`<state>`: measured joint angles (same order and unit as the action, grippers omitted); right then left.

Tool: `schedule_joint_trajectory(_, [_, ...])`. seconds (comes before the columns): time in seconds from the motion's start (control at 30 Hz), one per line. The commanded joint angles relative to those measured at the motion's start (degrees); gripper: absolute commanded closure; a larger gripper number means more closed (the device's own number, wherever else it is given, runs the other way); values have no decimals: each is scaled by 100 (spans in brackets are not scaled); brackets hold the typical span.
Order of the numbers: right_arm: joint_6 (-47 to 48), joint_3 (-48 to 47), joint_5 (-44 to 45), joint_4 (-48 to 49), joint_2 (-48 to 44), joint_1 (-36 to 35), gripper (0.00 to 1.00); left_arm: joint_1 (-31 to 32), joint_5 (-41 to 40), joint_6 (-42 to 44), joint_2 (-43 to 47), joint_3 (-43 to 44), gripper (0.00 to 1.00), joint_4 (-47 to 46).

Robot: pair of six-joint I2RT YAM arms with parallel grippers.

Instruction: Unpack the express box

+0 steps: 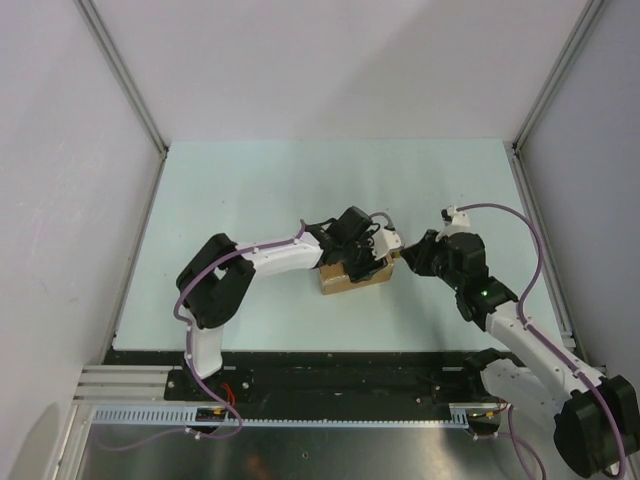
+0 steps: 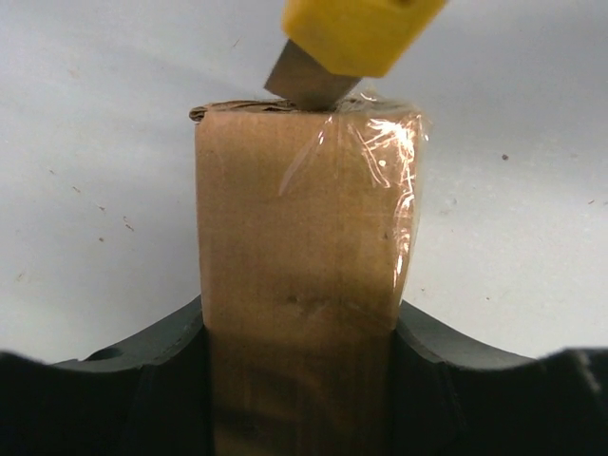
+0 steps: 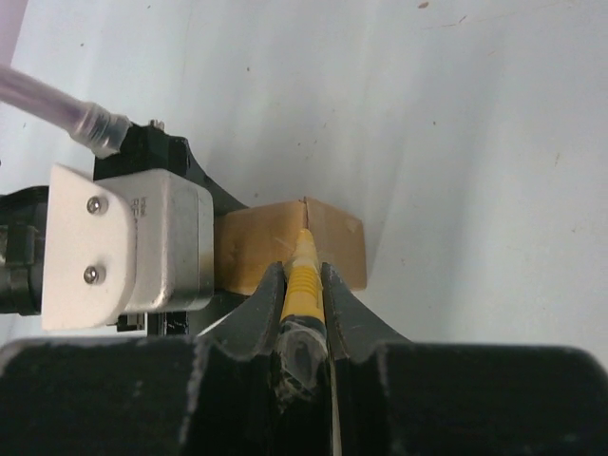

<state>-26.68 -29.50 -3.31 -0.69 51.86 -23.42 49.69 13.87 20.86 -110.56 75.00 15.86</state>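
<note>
Small flat brown cardboard carton, clear-taped at one end, seen centre-right on pale bench, pinched across its sides by L jaws. Slim yellow utility knife clamped in R jaws, blade tip at carton's taped end.

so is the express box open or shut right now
Shut. Clear tape wraps the far end of the express box, its flaps meet in a closed seam, and the knife only reaches the edge.
</note>
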Motion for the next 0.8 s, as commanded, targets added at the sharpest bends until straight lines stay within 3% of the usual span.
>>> schedule_joint_trajectory(0.0, [-22, 14, -363, -950, -316, -207, 100, -240, -227, 313, -554, 6, 86, 303])
schedule_joint_trajectory(0.77, [-496, 260, -504, -2286, -1432, -339, 100, -364, -157, 164, -748, 296, 82, 524])
